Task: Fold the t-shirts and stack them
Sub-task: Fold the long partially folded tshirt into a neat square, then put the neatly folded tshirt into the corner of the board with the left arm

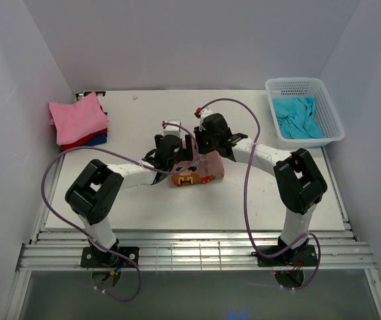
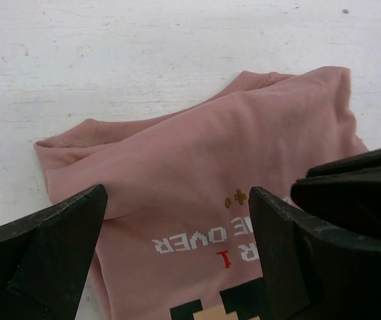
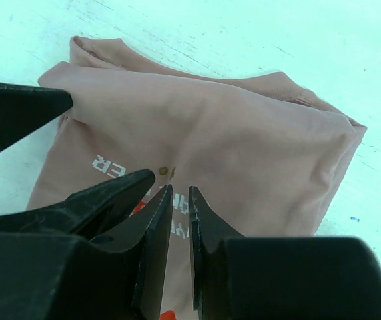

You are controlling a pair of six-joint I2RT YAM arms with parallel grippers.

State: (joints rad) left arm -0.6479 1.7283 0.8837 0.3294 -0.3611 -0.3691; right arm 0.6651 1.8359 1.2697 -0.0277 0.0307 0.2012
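The dusty rose-brown t-shirt (image 1: 207, 168) lies folded small at the table's middle, its pixel print and white letters facing up (image 2: 244, 133) (image 3: 257, 140). My left gripper (image 1: 185, 152) hovers just over it, open wide, with the cloth showing between the fingers (image 2: 178, 200). My right gripper (image 1: 199, 143) is above the same shirt, its jaws almost together and holding nothing (image 3: 180, 190). A bright pink shirt (image 1: 77, 117) tops a folded stack of a red one (image 1: 76, 142) and a dark blue one (image 1: 98, 139) at the back left. A turquoise shirt (image 1: 300, 117) lies crumpled in the basket.
The white lattice basket (image 1: 304, 85) stands at the back right corner. White walls close in the table on the left, back and right. The two grippers sit very close together; the right one's fingers (image 2: 357, 180) show in the left wrist view.
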